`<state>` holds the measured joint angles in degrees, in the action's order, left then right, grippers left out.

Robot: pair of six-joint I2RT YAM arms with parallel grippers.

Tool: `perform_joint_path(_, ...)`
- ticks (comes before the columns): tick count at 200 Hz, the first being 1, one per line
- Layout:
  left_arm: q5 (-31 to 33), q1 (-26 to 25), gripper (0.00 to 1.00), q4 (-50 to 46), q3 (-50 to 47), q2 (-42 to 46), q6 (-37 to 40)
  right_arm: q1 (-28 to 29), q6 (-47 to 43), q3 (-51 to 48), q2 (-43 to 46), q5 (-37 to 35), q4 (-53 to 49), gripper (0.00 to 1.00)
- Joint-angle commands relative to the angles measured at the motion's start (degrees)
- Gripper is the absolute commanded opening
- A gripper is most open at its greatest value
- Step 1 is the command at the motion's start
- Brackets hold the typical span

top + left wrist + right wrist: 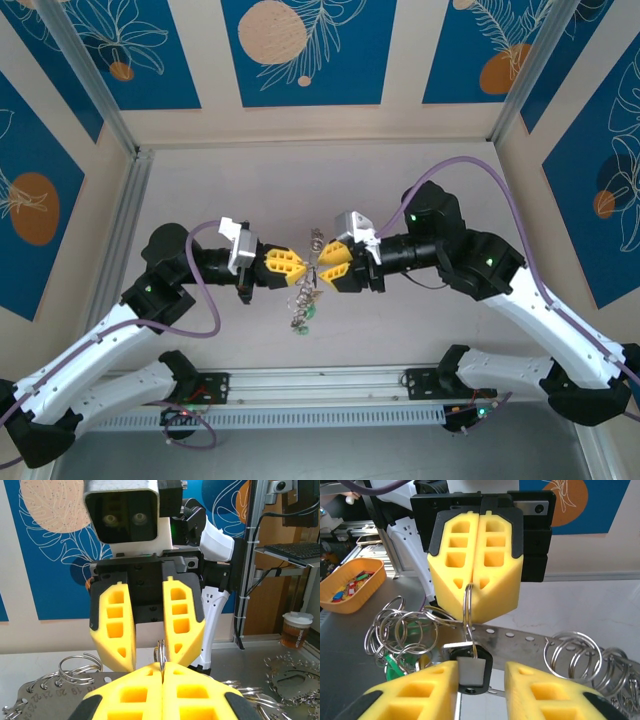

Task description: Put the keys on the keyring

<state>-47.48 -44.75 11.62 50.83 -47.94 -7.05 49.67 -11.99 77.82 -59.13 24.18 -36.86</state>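
Note:
In the top view my left gripper (291,268) and right gripper (326,270) meet tip to tip above the table. The left gripper (162,667) is shut on the thin grey keyring (161,652), which stands edge-on. The keys (309,313) dangle under it. In the right wrist view the keyring (468,611) runs down from the left gripper (470,597) to the keys: a silver key (451,646) and a dark-framed tag (471,674). My right gripper (480,669) is open around the tag, which touches only its left finger (422,692). The keys are threaded on.
A perforated metal strip (530,639) hung with split rings (572,655) lies below the grippers. More rings (402,627) and a green tag (395,667) bunch at the left. An orange bowl (350,582) of small parts and a cup (295,630) stand off the table.

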Motion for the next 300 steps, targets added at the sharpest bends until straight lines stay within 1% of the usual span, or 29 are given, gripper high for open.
perform_joint_path(1, -2.22, 0.03, 0.0, 3.35, 0.59, 0.95, -0.37, -0.47, 1.13, -1.0, 2.79, 2.61, 0.96, 0.35)
perform_joint_path(21, -3.21, 0.06, 0.0, 3.39, 0.76, 0.83, -0.81, -0.67, 2.14, -1.74, 3.58, 5.14, 1.77, 0.4)
perform_joint_path(37, -4.16, 0.04, 0.0, 3.84, 0.68, 0.73, -1.2, -0.73, 3.13, -2.54, 3.67, 5.8, 3.33, 0.43)
perform_joint_path(79, -5.85, 0.1, 0.0, 4.2, 0.68, 0.66, -1.65, -0.78, 4.33, -2.57, 1.68, 8.67, 6.03, 0.42)
perform_joint_path(88, -6.0, 0.02, 0.0, 4.16, 0.68, 0.73, -1.75, -0.84, 4.51, -2.48, 1.25, 9.43, 6.59, 0.4)
perform_joint_path(109, -6.13, 0.02, 0.0, 4.02, 0.59, 0.92, -1.72, -0.85, 4.72, -2.24, 0.48, 9.95, 7.06, 0.31)
perform_joint_path(130, -6.38, 0.04, 0.0, 4.1, 0.59, 0.97, -1.9, -0.83, 4.87, -2.15, -0.06, 9.83, 7.03, 0.27)
perform_joint_path(196, -6.39, 0.05, 0.0, 4.88, 0.5, 0.96, -2.17, -0.81, 4.77, -2.43, -0.68, 10.15, 6.43, 0.0)
perform_joint_path(239, -6.57, 0.04, 0.0, 5.76, 0.69, 0.66, -2.62, -0.82, 5.4, -2.08, -2.74, 10.1, 6.12, 0.0)
perform_joint_path(300, -6.83, 0.02, 0.0, 6.75, 0.59, 0.63, -3.32, -1.1, 6.62, -1.12, -5.1, 8.14, 6.12, 0.0)
